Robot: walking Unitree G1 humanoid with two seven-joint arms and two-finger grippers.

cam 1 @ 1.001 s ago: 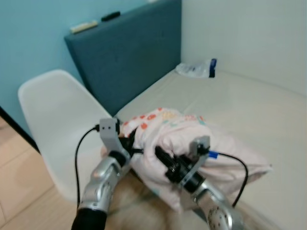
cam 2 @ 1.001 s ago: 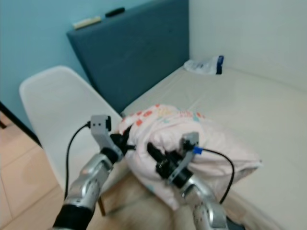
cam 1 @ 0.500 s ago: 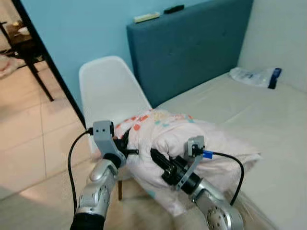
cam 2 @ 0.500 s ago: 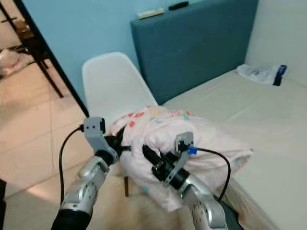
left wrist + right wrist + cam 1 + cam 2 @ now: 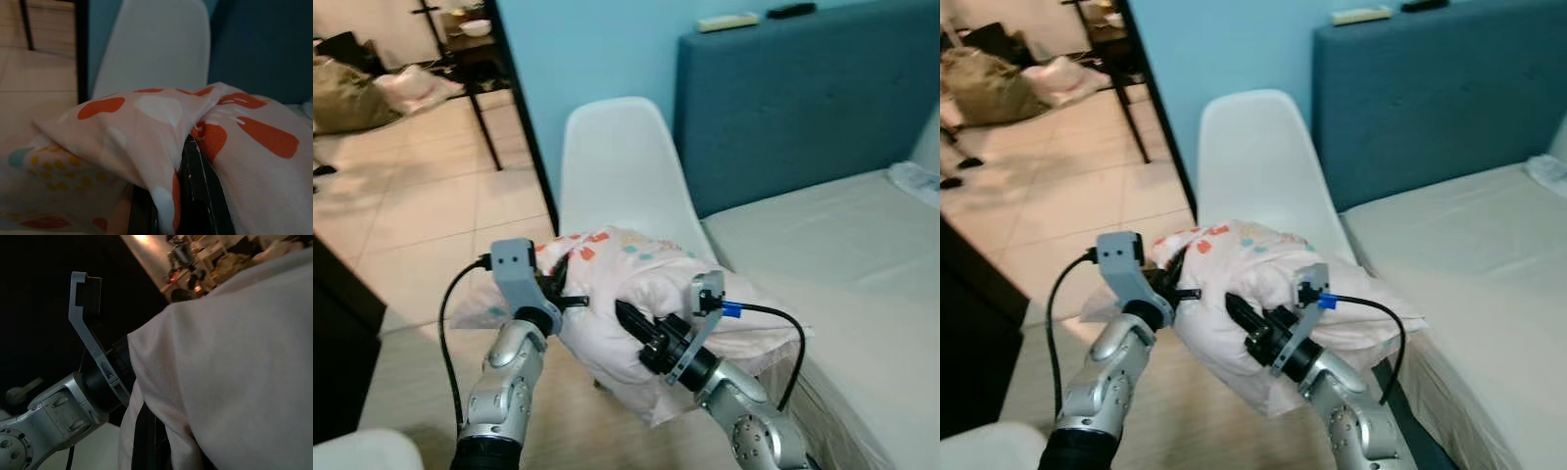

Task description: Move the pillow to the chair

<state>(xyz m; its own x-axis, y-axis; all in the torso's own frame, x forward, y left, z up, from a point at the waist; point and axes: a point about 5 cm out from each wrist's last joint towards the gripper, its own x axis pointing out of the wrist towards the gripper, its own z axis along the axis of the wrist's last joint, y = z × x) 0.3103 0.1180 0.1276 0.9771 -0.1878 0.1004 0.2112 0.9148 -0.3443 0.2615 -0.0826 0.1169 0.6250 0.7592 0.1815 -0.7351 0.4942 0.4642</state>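
A bed (image 5: 862, 245) with a smooth, pale beige sheet fills the right side, backed by a flat, padded headboard (image 5: 803, 108) in dark teal fabric that stands against a light blue wall (image 5: 597, 49). The floor (image 5: 421, 206) is glossy cream tile.

Between bed and doorway stands the chair (image 5: 622, 166), a moulded white plastic shell with a rounded back and a smooth, matte surface.

The pillow (image 5: 636, 294) is held up in the air in front of the chair's seat, just beside the edge of the bed. It is soft and crumpled, its pale pink cotton cover printed with orange, yellow and teal blotches, and its cloth bunches into deep folds where it is pinched.

The left gripper (image 5: 560, 294) sits at the pillow's left end, its black fingers (image 5: 195, 196) closed on a fold of the printed cover; the left wrist view shows cloth draped over and squeezed between them. The right gripper (image 5: 631, 323) bites into the pillow's near side from the front, its long black fingers clamped on a ridge of plain pink cloth, as the right wrist view shows. Both arms are brushed silver metal with grey angular wrist brackets and looping black cables.
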